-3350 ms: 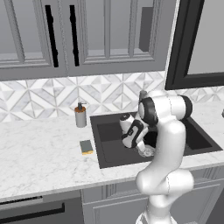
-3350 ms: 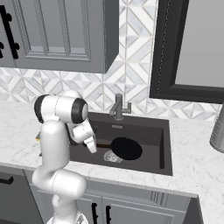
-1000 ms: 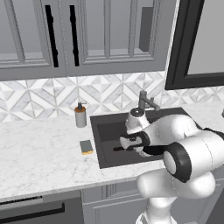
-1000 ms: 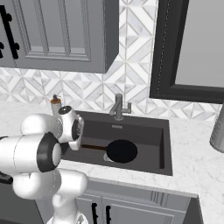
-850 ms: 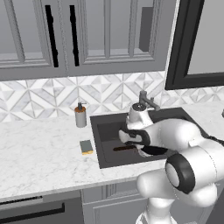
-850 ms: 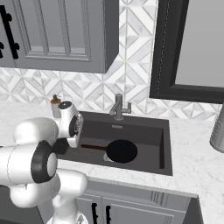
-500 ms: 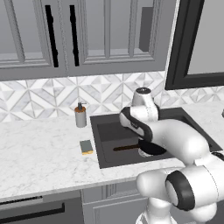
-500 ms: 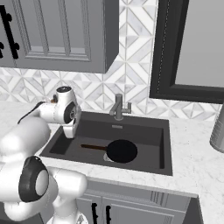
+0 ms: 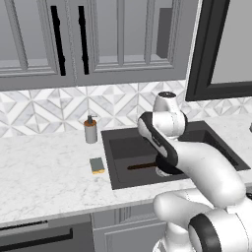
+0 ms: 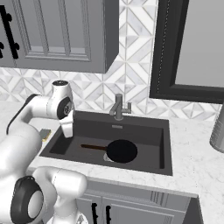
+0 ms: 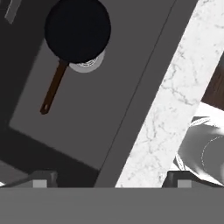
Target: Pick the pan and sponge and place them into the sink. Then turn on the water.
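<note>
The black pan (image 10: 121, 151) lies flat on the floor of the dark sink (image 10: 109, 117), its brown handle (image 10: 92, 147) pointing left. In the hand view the pan (image 11: 78, 30) partly covers the round drain (image 11: 89, 64). My gripper (image 10: 67, 130) hangs open and empty over the sink's left end, well left of the pan. Its two tips (image 11: 110, 180) stand wide apart. The yellow sponge (image 9: 97, 165) rests on the counter left of the sink, also seen as the sponge (image 10: 45, 133) beyond my hand. No water shows at the faucet (image 10: 118, 106).
A soap dispenser (image 9: 90, 130) stands behind the sponge by the backsplash. A metal canister (image 10: 217, 127) sits at the far right of the marble counter (image 11: 175, 96). Grey cabinets hang above the counter.
My arm has swung left across the sink, away from the pan and toward the left rim. The pan has come down and shifted slightly left. The jaws have opened.
</note>
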